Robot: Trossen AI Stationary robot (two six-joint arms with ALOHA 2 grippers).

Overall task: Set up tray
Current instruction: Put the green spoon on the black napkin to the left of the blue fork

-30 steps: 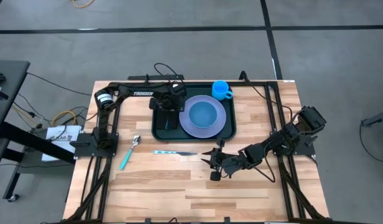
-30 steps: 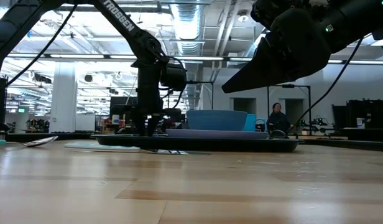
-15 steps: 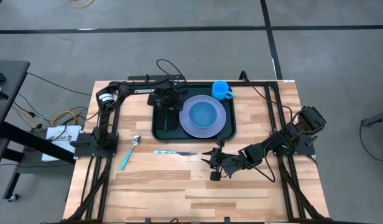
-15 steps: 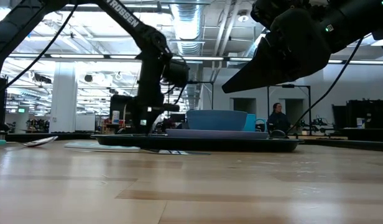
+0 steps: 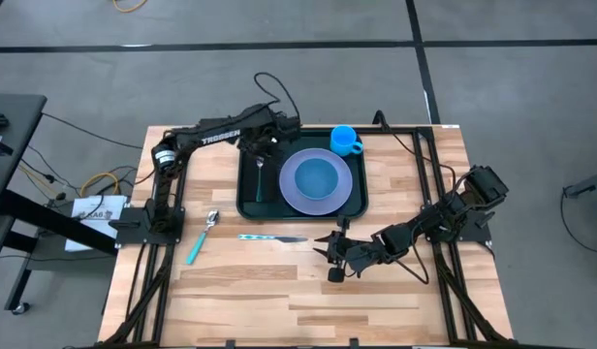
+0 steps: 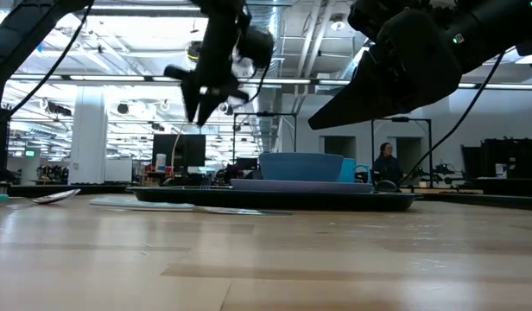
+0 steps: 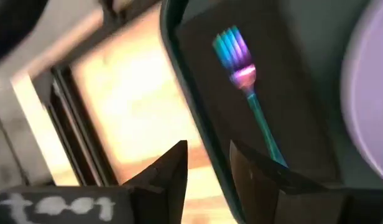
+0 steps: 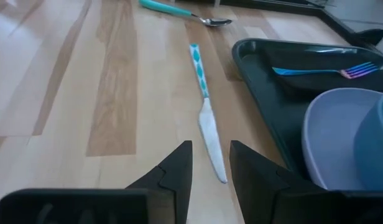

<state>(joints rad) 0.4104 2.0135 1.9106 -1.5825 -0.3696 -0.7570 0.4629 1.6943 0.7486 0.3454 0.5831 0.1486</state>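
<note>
The dark green tray (image 5: 250,206) lies at the table's far middle. On its right part a blue bowl (image 5: 318,178) sits on a lavender plate (image 5: 288,190). A teal fork (image 5: 260,180) lies flat in the tray's left part, its iridescent tines (image 7: 232,46) toward the far edge. My left gripper (image 5: 265,147) hangs open high above the tray's far left corner, fingers (image 7: 170,171) pointing down, with nothing between them. My right gripper (image 5: 331,255) stands open above the table, near of the tray, aimed at the knife (image 8: 207,118).
A blue cup (image 5: 345,141) stands in the tray's far right corner. The teal-handled knife (image 5: 271,237) lies near of the tray, and a teal-handled spoon (image 5: 203,237) lies to its left. Bare wood stretches across the table's near half.
My left gripper has risen from low over the tray's left part to high above it, drifting toward the far edge and rolling. The fork has stayed flat in the tray.
</note>
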